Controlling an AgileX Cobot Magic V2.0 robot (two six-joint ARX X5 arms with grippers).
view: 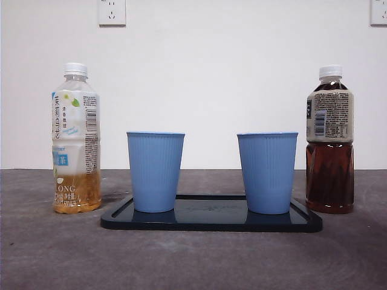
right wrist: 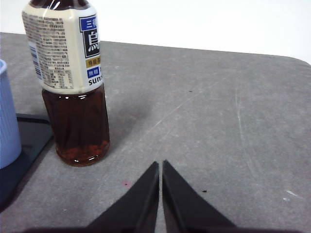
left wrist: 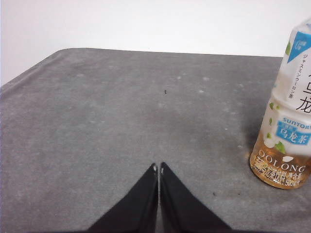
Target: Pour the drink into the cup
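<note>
Two blue ribbed cups point(view: 155, 171) point(view: 267, 171) stand upright on a black tray point(view: 211, 220). A pale oolong bottle point(view: 75, 140) with a white cap, holding a little amber drink, stands left of the tray; it also shows in the left wrist view point(left wrist: 287, 121). A dark tea bottle point(view: 329, 140), nearly full, stands right of the tray and shows in the right wrist view point(right wrist: 73, 82). My left gripper point(left wrist: 158, 167) is shut and empty, apart from the oolong bottle. My right gripper point(right wrist: 160, 164) is shut and empty, beside the dark bottle. Neither arm shows in the front view.
The grey table point(view: 193, 260) carries everything. A white wall with two sockets point(view: 112, 12) stands behind. One blue cup's side point(right wrist: 7, 116) and the tray's corner point(right wrist: 24, 141) show in the right wrist view.
</note>
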